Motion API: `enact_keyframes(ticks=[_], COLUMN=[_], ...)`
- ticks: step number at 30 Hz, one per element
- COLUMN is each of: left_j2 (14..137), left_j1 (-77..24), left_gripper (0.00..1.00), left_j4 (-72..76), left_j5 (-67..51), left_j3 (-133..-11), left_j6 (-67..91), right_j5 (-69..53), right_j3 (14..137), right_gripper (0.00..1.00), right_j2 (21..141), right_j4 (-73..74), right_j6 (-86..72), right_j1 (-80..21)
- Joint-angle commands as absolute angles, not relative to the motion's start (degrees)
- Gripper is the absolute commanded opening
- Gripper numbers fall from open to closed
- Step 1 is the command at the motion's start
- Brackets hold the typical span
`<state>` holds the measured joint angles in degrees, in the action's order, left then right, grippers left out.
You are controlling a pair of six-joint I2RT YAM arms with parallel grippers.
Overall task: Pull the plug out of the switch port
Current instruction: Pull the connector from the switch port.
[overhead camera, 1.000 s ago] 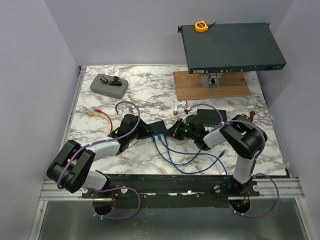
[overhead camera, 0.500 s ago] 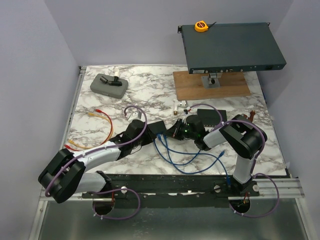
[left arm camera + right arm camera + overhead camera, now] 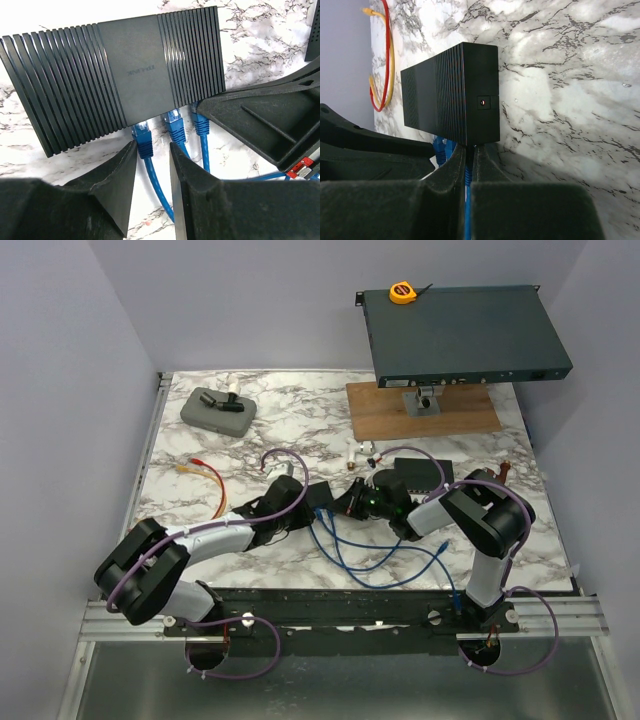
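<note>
Plug (image 3: 142, 132) at the switch (image 3: 125, 75) end port is still seated, nothing pulled yet. Left gripper (image 3: 153, 144) straddles it, jaws slightly apart; right gripper (image 3: 471, 150) pinches a neighbouring cable (image 3: 467, 200).

the only readable mark is a faint brand name pressed into the smooth middle band on top of the switch (image 3: 132, 75). it reads "tp-link", upside down in the left wrist view, in the same black as the casing. the small markings along the front of the rack unit (image 3: 465, 330) and on the tape measure (image 3: 401, 292) are too small to read.
</note>
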<state>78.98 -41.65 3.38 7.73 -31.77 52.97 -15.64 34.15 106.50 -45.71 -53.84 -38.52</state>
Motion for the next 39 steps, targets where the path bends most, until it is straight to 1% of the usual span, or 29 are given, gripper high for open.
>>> enact_keyframes(ticks=[1,12,39], left_j2=[79.58,82.67,84.2], left_j1=[-41.92,-41.92,-41.67], left_gripper=[0.32,0.31,0.31], left_j4=[4.36,3.29,5.0], left_j5=[8.73,9.38,9.4], left_j3=[-33.33,-33.85,-32.39], left_j6=[52.65,53.87,55.72], right_j5=[-17.23,-19.46,-21.5], right_j3=[33.11,32.39,27.72], right_gripper=[0.01,0.01,0.01], right_j2=[105.8,105.74,103.68], right_j4=[-43.68,-43.33,-44.48], right_j6=[-51.82,-51.01,-51.09], right_j1=[-38.32,-38.32,-38.32])
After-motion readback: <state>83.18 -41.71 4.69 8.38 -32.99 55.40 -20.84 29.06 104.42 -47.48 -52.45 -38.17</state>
